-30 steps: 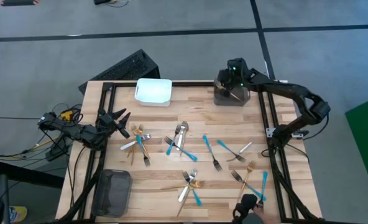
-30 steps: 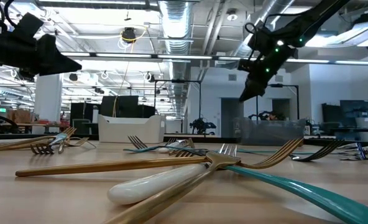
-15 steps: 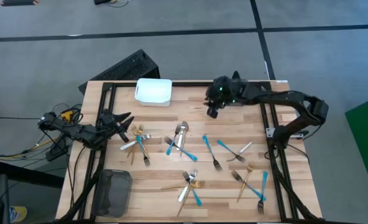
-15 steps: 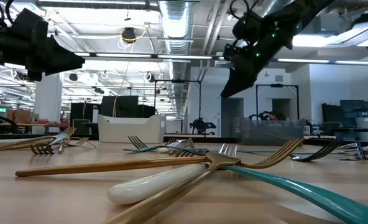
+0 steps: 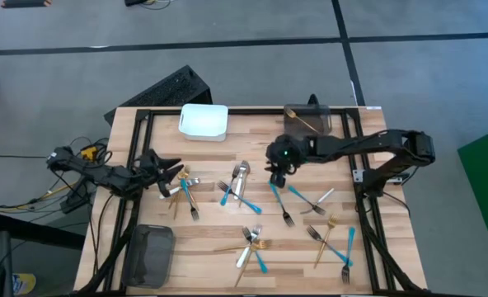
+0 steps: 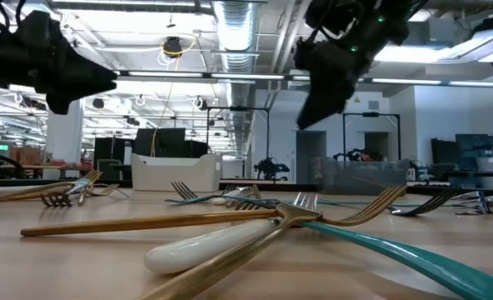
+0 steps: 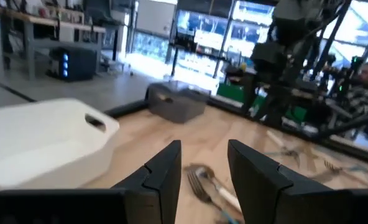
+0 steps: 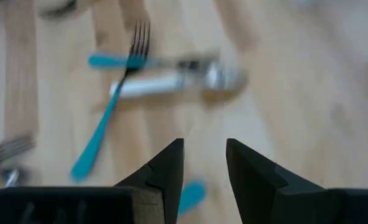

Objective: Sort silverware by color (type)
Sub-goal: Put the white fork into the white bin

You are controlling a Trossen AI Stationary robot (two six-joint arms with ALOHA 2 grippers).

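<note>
My right hand [image 5: 277,171] has swung away from the dark grey bin [image 5: 308,118] and now hovers, fingers apart and empty, over the blue-handled fork [image 5: 280,200] mid-tabletop, so the next pick begins. My left hand [image 5: 168,167] moves, part open, toward the cutlery pile at the left of the table.

light: bright, even, from ceiling strip lights [image 6: 230,21] in low view
shadows: soft, faint on counter [image 5: 227,239]
glare: windows [image 7: 258,25] blown out, left wrist
blur: right wrist heavily smeared; blue-handled fork [image 8: 109,106] soft
focus: near cutlery soft, low view
</note>
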